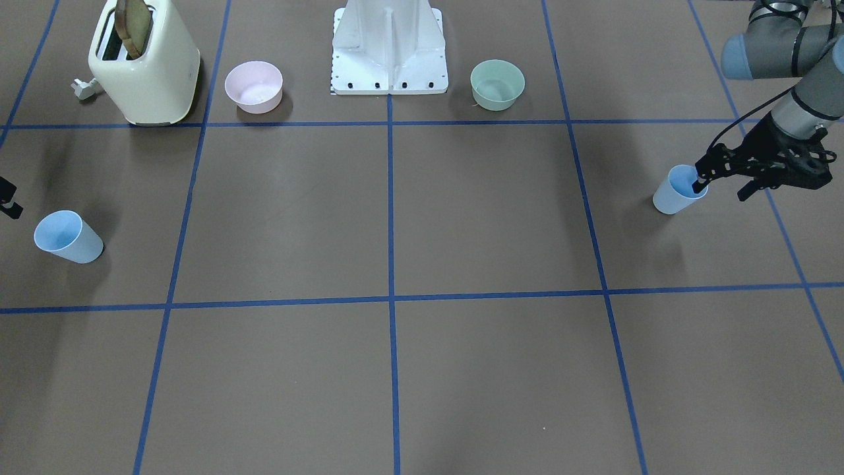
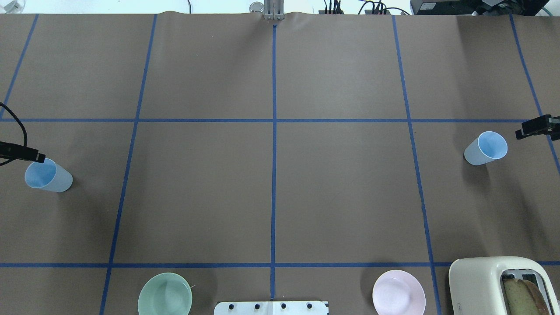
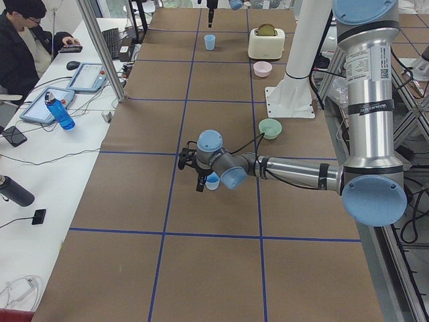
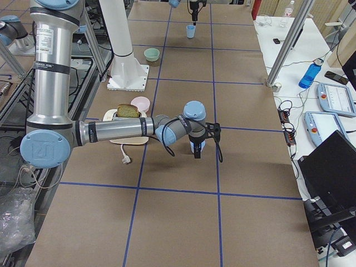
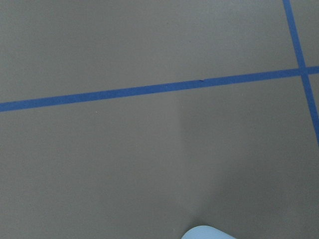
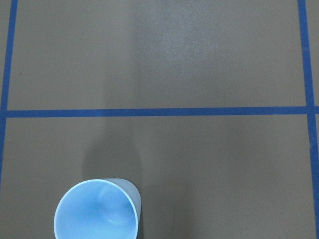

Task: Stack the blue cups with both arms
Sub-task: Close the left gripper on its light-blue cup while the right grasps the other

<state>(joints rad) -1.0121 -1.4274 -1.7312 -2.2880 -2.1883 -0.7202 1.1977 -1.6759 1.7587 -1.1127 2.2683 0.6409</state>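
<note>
the left gripper (image 1: 721,191) reaches in from the right edge of the front-facing view with its jaws apart. one finger (image 1: 700,183) lies over the right rim of the first blue cup (image 1: 676,192), and the other sticks out to the right of it, clear of the cup. whether the near finger actually touches the rim cannot be told. the cup stands upright on the brown table cover (image 1: 488,218), mouth up. the left wrist view shows only a sliver of its pale rim at the bottom edge of the frame.

the right gripper (image 2: 534,127) pokes in at the right edge of the overhead view, just beside and above the second blue cup (image 2: 485,149), apart from it. only a black stub of it shows, so i cannot tell how its jaws stand. this cup is also upright and sits in the lower left of the right wrist view with its deep blue inside showing.

the two cups stand well apart, each close to a side edge of the overhead frame. between them lie the wide middle squares of table cover, marked off by blue tape lines (image 2: 274,144).

along the bottom of the overhead view, a mint-green bowl (image 2: 165,297) and a pink bowl (image 2: 398,297) flank the white base plate (image 2: 271,308). a cream toaster (image 2: 490,284) with a bread slice (image 2: 523,295) in it fills the lower right corner. all of these are well away from both cups.
</note>
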